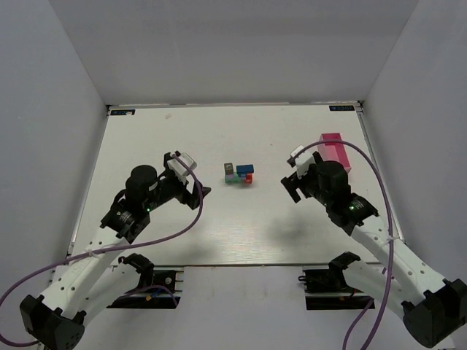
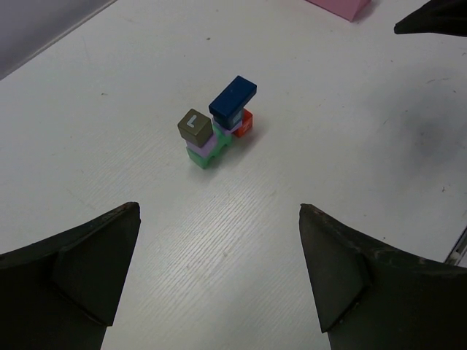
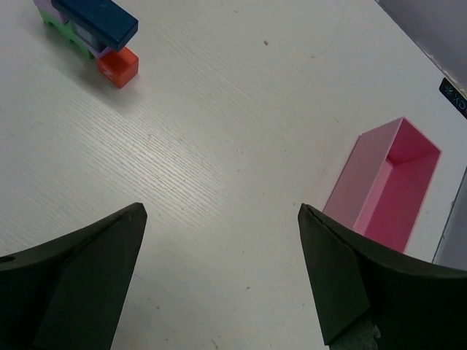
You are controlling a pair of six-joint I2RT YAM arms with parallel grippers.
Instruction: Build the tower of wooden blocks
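Note:
The tower (image 1: 239,173) stands mid-table: small wood blocks stacked together, green and lilac at the bottom, a grey cube (image 2: 195,126) and a dark blue brick (image 2: 233,99) on top, a red-orange cube (image 2: 243,124) beside them. It also shows at the top left of the right wrist view (image 3: 95,33). My left gripper (image 1: 198,184) is open and empty, left of the tower and apart from it; in its own view the gripper (image 2: 219,219) frames bare table. My right gripper (image 1: 290,182) is open and empty, right of the tower, and its own view shows the gripper (image 3: 219,215) over bare table.
An open pink rectangular box (image 1: 337,151) lies at the right rear of the table, just behind the right gripper; it also shows in the right wrist view (image 3: 385,186). The table's raised edge (image 1: 233,105) runs along the back, with grey walls around.

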